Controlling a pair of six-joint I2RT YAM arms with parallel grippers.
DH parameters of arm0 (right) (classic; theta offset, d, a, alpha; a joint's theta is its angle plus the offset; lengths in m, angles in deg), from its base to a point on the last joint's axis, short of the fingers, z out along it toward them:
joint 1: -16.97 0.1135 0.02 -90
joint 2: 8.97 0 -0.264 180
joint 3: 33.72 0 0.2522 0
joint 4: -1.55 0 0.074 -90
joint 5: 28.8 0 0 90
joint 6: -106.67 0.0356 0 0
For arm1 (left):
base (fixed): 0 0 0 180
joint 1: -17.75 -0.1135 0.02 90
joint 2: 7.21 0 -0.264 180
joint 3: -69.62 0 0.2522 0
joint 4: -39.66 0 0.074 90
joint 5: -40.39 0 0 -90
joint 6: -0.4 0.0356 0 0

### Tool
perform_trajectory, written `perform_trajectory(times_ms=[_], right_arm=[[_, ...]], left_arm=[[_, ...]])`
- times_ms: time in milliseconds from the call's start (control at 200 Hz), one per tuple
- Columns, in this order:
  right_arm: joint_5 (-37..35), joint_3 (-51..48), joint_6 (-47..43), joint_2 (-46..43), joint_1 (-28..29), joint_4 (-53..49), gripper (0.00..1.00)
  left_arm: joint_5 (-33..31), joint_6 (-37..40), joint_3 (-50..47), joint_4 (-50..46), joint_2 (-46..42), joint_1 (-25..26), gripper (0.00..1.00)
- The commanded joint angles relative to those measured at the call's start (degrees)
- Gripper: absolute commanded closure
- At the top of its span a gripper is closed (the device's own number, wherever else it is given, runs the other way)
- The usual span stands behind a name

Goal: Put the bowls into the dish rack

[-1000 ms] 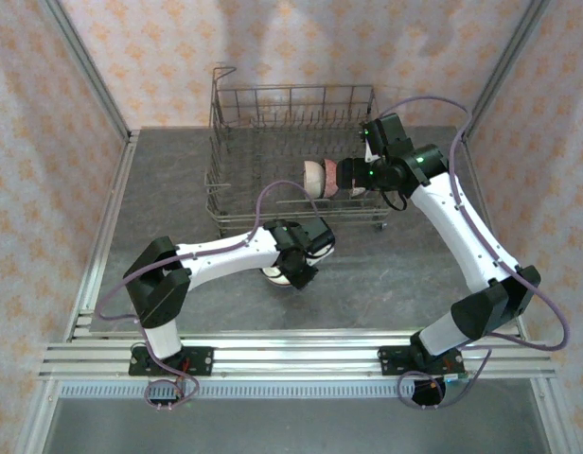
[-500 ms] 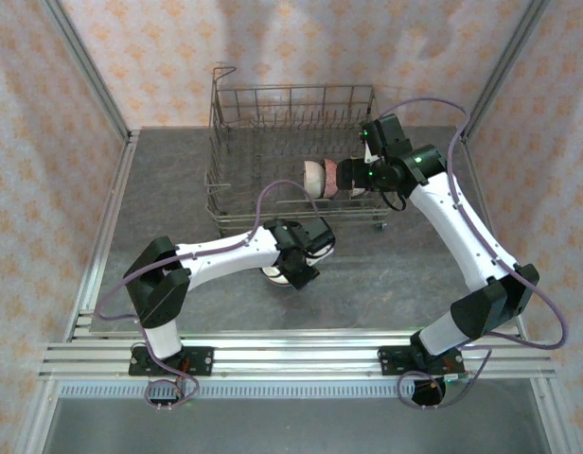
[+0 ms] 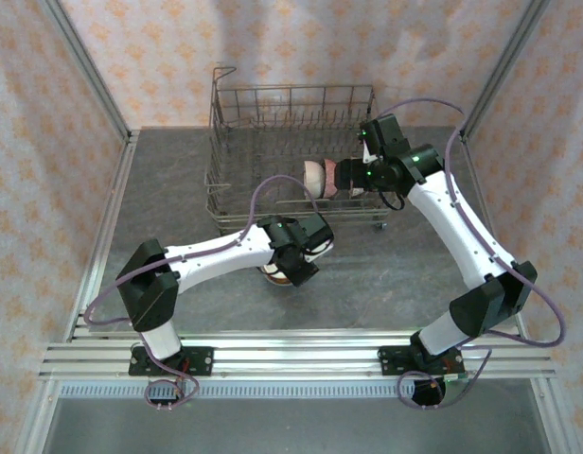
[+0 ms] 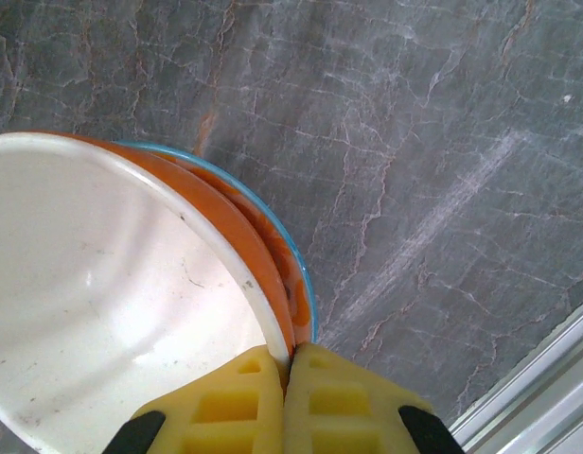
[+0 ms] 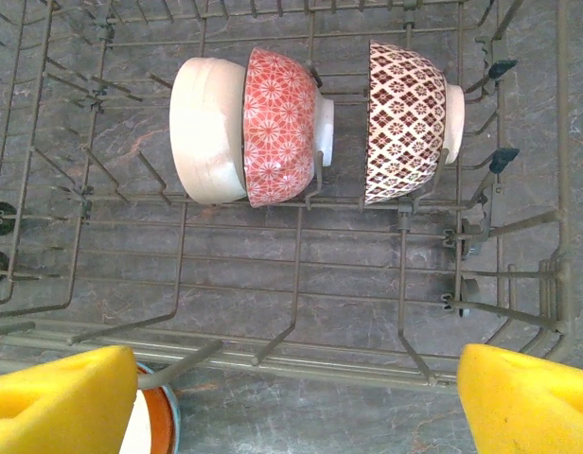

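Your left gripper [image 4: 285, 383] is clamped on the rim of the white-lined bowl [image 4: 102, 284], orange on its outside, with the yellow pads pressed together over the wall. That bowl sits nested in a blue-rimmed bowl [image 4: 296, 274] on the grey surface [image 4: 443, 142], in front of the dish rack [image 3: 273, 104]. You cannot tell from here whether the lower rim is caught in the pinch too.

Your right gripper [image 5: 291, 402] hangs over the rack with its pads wide apart, holding nothing. Standing on edge between the tines are a cream bowl [image 5: 204, 128] with a red patterned bowl [image 5: 277, 128] touching it, and a brown patterned bowl [image 5: 405, 123] just beside them.

Treat these bowls as hard, glazed and brittle. They are stiff enough for a rim pinch, but slick, so one may swing or slip from so narrow a hold. Lift slowly, check that the nested bowl does not come up with it, and keep the rim off the wires as you lower it.
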Motion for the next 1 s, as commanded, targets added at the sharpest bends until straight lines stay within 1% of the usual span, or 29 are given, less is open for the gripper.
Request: perform_trajectory(times_ms=[0,105,265,455,585,736,861,996], right_arm=[[0.0,0.4,0.8,0.3,-0.3,0.9,0.12],[0.1,0.4,0.8,0.2,-0.4,0.7,0.12],[0.3,0.5,1.0,0.3,-0.4,0.7,0.12],[0.5,0.3,1.2,0.4,-0.4,0.3,0.12],[5.5,-0.8,4.2,-0.5,-1.6,0.1,0.12],[10.9,-3.2,6.6,-2.2,-2.0,0.8,0.11],[11.9,-4.5,7.3,-2.7,-2.1,-0.1,0.12],[12.1,-6.4,8.0,-3.9,-2.0,0.1,0.11]], left_arm=[[-1.6,1.2,1.7,-1.6,-2.2,0.2,1.00],[-0.9,1.5,1.6,-0.7,-2.5,-0.1,1.00],[-0.5,1.5,1.9,-1.5,-0.4,-0.1,1.00],[0.2,1.2,2.2,-0.5,-2.5,-0.4,1.00],[1.4,0.7,-0.3,2.4,-6.0,-1.1,1.00],[5.2,-0.7,-4.3,7.8,-10.1,-4.2,1.00],[9.0,-0.8,-6.3,11.0,-11.5,-6.0,1.00],[10.2,-0.1,-7.5,11.0,-11.0,-7.2,1.00]])
